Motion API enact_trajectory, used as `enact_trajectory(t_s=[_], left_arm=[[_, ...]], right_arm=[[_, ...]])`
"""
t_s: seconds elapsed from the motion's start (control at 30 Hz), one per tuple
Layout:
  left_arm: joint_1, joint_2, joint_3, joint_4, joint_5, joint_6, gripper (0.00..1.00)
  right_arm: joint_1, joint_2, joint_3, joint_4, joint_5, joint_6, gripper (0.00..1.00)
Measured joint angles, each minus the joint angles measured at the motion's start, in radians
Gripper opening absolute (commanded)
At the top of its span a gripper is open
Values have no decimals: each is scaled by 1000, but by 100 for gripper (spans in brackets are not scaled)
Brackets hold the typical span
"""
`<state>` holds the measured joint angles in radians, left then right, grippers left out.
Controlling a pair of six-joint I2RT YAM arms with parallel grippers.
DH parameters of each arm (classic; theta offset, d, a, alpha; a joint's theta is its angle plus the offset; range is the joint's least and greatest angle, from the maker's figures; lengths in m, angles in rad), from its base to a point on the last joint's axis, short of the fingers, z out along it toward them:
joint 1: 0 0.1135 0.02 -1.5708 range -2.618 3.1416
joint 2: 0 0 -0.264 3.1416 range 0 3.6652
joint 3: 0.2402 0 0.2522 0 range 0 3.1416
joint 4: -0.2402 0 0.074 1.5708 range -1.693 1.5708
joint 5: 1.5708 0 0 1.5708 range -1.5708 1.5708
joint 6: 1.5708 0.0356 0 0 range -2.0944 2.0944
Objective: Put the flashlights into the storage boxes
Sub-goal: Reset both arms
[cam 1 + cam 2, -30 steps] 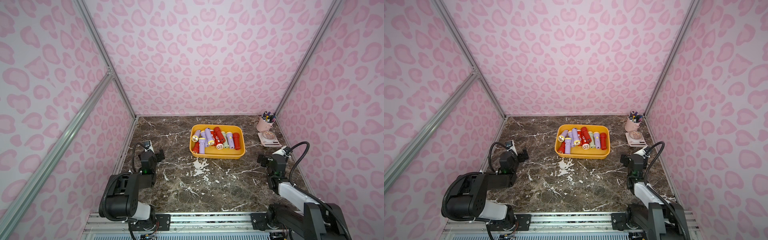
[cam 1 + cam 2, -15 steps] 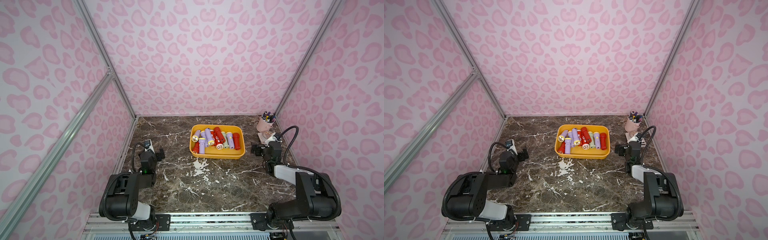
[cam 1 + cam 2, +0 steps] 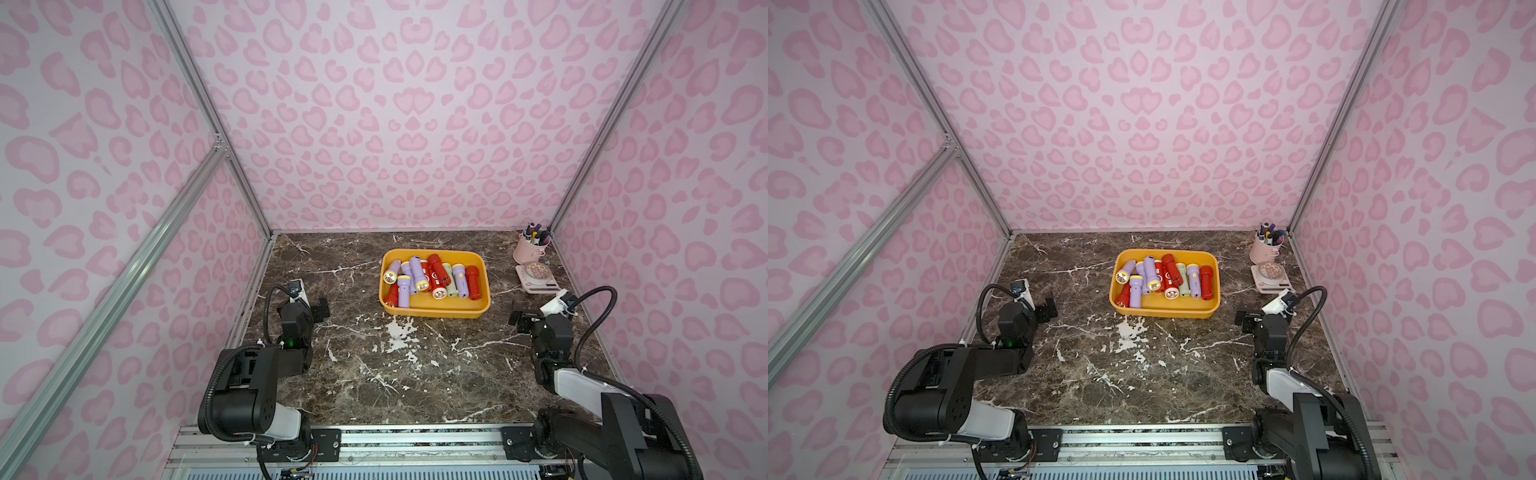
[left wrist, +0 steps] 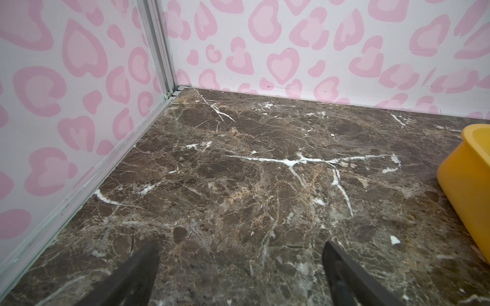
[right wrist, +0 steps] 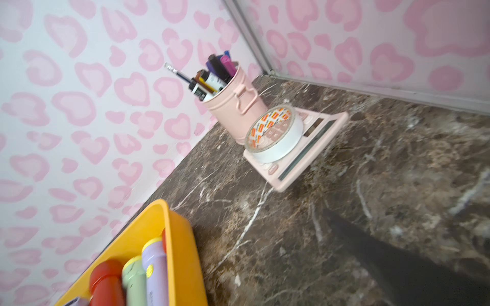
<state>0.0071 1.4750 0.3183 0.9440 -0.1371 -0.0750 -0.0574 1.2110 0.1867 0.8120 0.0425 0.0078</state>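
We see stubby plastic flashlights (image 3: 432,276) lying front-to-back in the shallow yellow-orange plastic tray (image 3: 434,311), some lenses toward us; left gripper (image 4: 240,267) and right gripper (image 3: 520,319) gape empty.

A: What lies in the tray (image 3: 434,311)?
B: The flashlights (image 3: 436,274), heaped inside it.
A: And right of the tray?
B: Behind-right, a cup (image 3: 528,252) with pens (image 3: 538,235) in it; before that, a calculator (image 3: 540,286), a tape roll (image 3: 535,271) on top.

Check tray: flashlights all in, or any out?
All in: the flashlights lie piled inside the yellow tray; both top views show none on the table.
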Motion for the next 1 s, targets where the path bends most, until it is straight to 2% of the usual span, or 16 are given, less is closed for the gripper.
enact_trajectory(t_s=[0.17,0.33,0.4,0.5,0.53,0.57,0.7,1.0], left_arm=[[0,0,0,0,2,0,97],[0,0,0,0,2,0,97],[0,0,0,0,2,0,97],[0,0,0,0,2,0,97],[0,0,0,0,2,0,97],[0,0,0,0,3,0,97],[0,0,0,0,3,0,97],[0,0,0,1,3,0,97]], right_arm=[[-14,85,101,-12,32,0,100],[-4,56,45,13,4,39,100],[2,113,47,77,-28,41,100],[-3,299,57,206,-45,52,100],[1,335,68,190,-61,50,100],[6,330,90,143,-85,47,100],[14,332,142,186,-106,33,100],[70,322,141,171,-56,-2,100]])
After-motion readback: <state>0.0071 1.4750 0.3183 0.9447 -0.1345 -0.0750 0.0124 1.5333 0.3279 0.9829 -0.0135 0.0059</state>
